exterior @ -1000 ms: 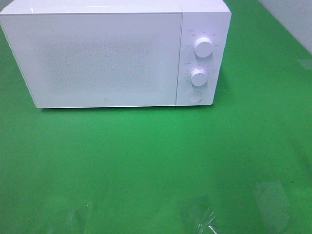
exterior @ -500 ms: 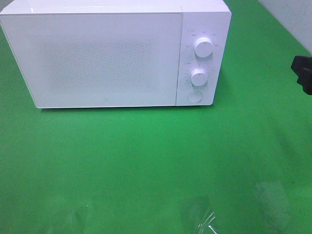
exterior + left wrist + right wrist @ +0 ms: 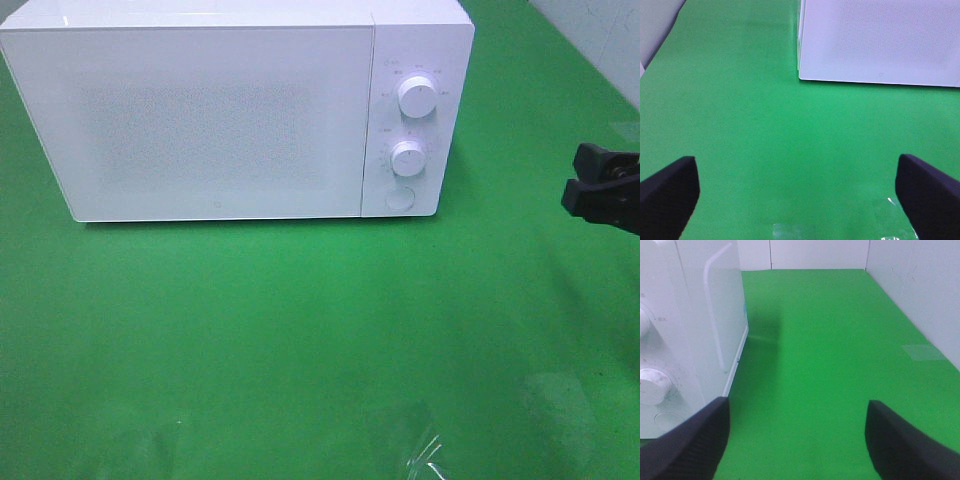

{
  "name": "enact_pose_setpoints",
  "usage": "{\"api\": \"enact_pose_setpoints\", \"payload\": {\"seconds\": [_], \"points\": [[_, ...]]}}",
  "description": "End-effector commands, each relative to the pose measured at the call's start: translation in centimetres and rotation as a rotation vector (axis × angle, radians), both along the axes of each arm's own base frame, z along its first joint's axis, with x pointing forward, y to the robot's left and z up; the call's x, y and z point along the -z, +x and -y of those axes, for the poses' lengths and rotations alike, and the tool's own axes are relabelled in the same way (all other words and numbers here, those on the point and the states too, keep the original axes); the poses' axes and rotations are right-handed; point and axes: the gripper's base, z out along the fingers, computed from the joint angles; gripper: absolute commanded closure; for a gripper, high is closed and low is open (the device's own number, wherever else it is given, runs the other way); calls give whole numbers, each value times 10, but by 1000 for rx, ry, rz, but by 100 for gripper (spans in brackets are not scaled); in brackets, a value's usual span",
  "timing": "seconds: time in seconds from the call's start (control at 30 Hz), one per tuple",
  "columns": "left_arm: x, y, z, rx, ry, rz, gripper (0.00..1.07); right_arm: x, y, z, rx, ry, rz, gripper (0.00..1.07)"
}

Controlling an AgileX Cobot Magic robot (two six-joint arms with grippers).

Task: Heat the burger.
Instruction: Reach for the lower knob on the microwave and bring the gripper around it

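**Exterior high view.** A white microwave oven (image 3: 215,120) is shown standing on a green counter (image 3: 300,330) with its door (image 3: 200,125) shut. Two white dials, an upper (image 3: 417,96) and a lower (image 3: 408,158), are set one above the other on the control panel, and a round button (image 3: 399,198) is placed beneath them. Small grey markings are printed around both dials, and a tiny mark (image 3: 220,208) is seen near the lower edge of the door; none can be read. Patches of clear tape (image 3: 420,445) are stuck to the near part of the counter. The right jaws are seen at the right edge of the view, well apart from the oven.

**Left wrist view.** The left jaws are held wide, with the dark fingers (image 3: 667,195) far apart and only bare counter between them. The oven door is faced from a distance.

**Right wrist view.** The right jaws are spread wide and nothing is held between their fingers (image 3: 690,440). The oven's side and dials are seen beside them.

**Burger.** The burger is not seen in any view; its place cannot be told.
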Motion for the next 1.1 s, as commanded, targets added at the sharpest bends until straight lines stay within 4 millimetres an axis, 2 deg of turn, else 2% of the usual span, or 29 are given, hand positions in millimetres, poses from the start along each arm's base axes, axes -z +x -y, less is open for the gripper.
{"api": "enact_pose_setpoints", "payload": {"seconds": [0.03, 0.07, 0.17, 0.23, 0.3, 0.37, 0.6, 0.73, 0.9, 1.1], "points": [[0, -2, 0, 1, 0, 23, 7, -1, -1, -7, 18, -51, 39, 33], [0, -2, 0, 1, 0, 23, 7, 0, -2, -14, 12, -73, 56, 33], [0, -2, 0, 1, 0, 23, 7, 0, -3, -19, 4, -76, 67, 33], [0, -2, 0, 1, 0, 23, 7, 3, -7, -35, 1, -75, 106, 33], [0, -2, 0, 1, 0, 23, 7, 3, -7, -35, 1, -75, 106, 33], [0, -2, 0, 1, 0, 23, 7, 9, -11, -49, -31, -88, 110, 33], [0, -2, 0, 1, 0, 23, 7, 15, -12, -67, -58, -87, 89, 33], [0, -2, 0, 1, 0, 23, 7, 17, -9, -92, -89, -66, 82, 33], [0, -2, 0, 1, 0, 23, 7, 19, -3, -106, -110, -74, 81, 33], [0, -2, 0, 1, 0, 23, 7, 21, 4, -114, -111, -73, 77, 33]]}}
